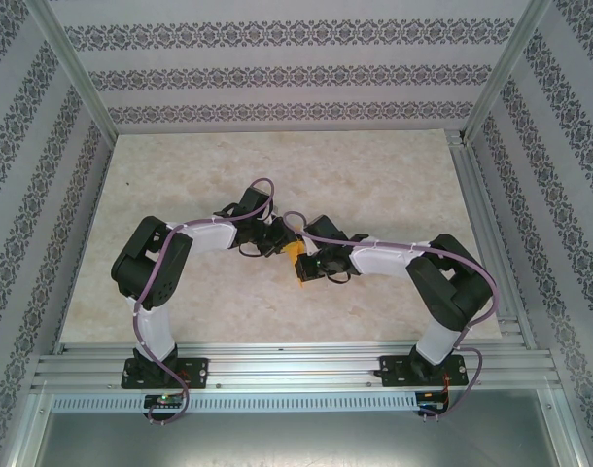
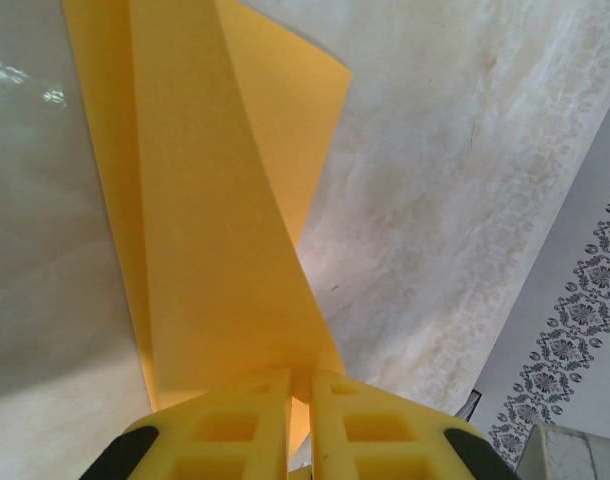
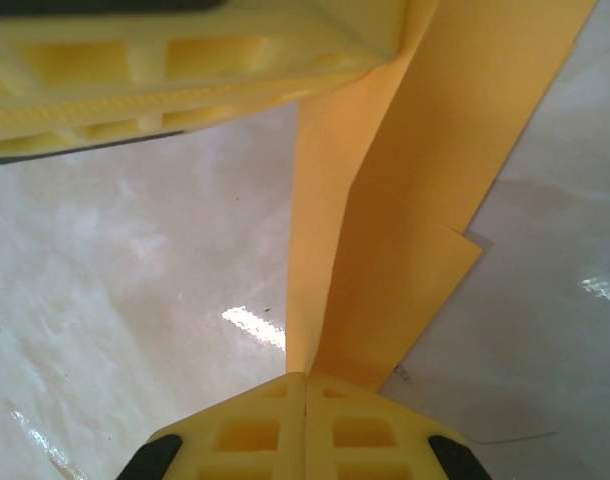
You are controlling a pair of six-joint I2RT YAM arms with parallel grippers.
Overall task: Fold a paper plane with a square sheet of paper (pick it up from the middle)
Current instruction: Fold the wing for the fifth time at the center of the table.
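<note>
At the near edge of the table (image 1: 394, 165), both arm bases are bolted to an aluminium rail (image 1: 296, 365), and the arms bend inward to meet over the middle of the marbled surface. In the top view, the left gripper (image 1: 279, 239) and the right gripper (image 1: 312, 263) are seen tip to tip, with the folded sheet of paper (image 1: 296, 261) between them.

In the left wrist view, the left gripper (image 2: 300, 385) is clenched on one end of the folded sheet of paper (image 2: 205, 230), which rises from between the yellow fingers (image 2: 235, 420) as a narrow, layered strip with one flap standing open.

In the right wrist view, the right gripper (image 3: 305, 385) is pressed closed on the other end of the paper (image 3: 405, 220), and the left gripper's fingers (image 3: 185, 60) are seen clamped at the far end. A free corner hangs close above the table (image 3: 135, 280); contact cannot be told. Beyond the table, patterned walls (image 1: 277, 73) enclose the cell.
</note>
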